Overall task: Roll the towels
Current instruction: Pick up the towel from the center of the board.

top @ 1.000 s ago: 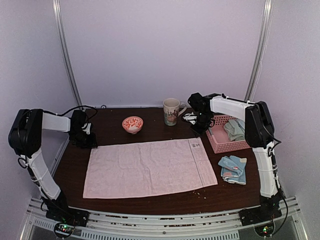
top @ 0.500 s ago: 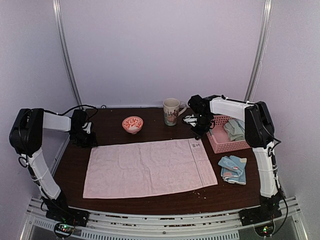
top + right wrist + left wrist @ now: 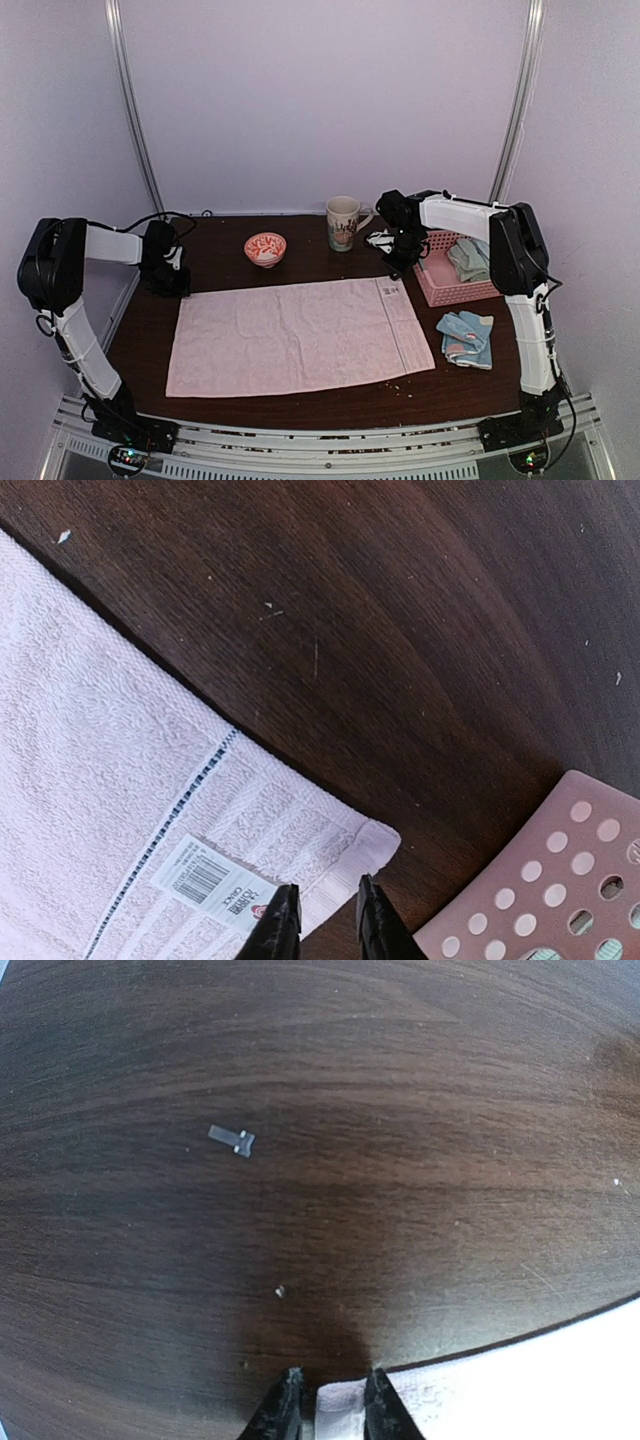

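Note:
A large pale pink towel (image 3: pixel 300 335) lies spread flat across the middle of the table. My left gripper (image 3: pixel 180 285) is low at its far left corner. In the left wrist view the towel's corner (image 3: pixel 338 1400) sits in the narrow gap of that gripper (image 3: pixel 333 1395), whose jaws are open. My right gripper (image 3: pixel 397 268) hovers at the far right corner. In the right wrist view its jaws (image 3: pixel 323 910) stand slightly open over the towel's hem (image 3: pixel 330 850), beside the printed label (image 3: pixel 205 880). A light blue towel with pink patches (image 3: pixel 467 338) lies folded at the right.
A pink perforated basket (image 3: pixel 440 292) at the right holds sage green and pale blue towels (image 3: pixel 468 258); its corner (image 3: pixel 560 880) is close to my right fingers. A mug (image 3: pixel 343 222) and a small red-patterned bowl (image 3: pixel 265 248) stand at the back.
My left gripper has narrowed its jaws around the towel's far left corner. The right arm and the towel have not visibly moved.

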{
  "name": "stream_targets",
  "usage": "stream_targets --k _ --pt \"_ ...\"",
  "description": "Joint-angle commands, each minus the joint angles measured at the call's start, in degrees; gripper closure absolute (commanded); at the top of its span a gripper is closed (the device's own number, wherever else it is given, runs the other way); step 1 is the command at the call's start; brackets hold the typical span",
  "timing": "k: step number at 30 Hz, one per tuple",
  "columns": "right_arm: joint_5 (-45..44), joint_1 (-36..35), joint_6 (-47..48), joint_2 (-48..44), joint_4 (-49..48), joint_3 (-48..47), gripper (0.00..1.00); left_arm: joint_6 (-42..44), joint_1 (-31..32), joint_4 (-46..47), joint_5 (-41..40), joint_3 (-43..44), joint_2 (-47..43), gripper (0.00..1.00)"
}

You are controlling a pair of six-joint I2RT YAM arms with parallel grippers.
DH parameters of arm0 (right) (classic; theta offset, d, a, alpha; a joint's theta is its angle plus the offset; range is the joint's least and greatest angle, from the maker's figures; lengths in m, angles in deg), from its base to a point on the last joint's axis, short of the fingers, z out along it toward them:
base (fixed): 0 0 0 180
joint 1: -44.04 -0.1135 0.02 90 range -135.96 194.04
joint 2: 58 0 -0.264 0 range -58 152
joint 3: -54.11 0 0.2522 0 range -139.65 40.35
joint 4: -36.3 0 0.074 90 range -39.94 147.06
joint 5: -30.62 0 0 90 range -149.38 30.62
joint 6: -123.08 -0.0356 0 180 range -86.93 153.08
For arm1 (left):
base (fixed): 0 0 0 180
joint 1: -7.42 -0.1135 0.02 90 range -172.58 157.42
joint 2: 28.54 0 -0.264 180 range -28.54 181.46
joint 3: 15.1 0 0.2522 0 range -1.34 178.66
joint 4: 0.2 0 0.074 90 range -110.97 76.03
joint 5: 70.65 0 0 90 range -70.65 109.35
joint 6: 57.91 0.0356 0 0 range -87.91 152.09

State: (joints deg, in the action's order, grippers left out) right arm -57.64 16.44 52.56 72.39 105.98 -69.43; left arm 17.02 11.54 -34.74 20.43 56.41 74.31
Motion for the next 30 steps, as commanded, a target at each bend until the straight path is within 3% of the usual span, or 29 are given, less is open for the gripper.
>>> stream_targets --k 1,7,18,30 --pt "-0.17 -0.27 -0.29 -2.51 0.17 -0.16 0.79 0.57 0.88 -5.03 -0.21 -1.74 4.75 0.83" --pt "-0.87 0.54 -0.49 -1.62 -0.56 -0.6 0.79 0.82 0.74 -6.3 -5.74 -0.86 2.92 1.0" --pt "3.1 2.44 -0.81 2.2 -1.04 -5.47 0.75 1.16 0.68 -3.8 -7.58 -1.16 -3.16 1.0" --pt "4.66 2.63 -0.5 5.83 -0.68 -9.11 0.73 2.32 0.69 -1.03 -2.45 -1.94 -3.8 1.0"
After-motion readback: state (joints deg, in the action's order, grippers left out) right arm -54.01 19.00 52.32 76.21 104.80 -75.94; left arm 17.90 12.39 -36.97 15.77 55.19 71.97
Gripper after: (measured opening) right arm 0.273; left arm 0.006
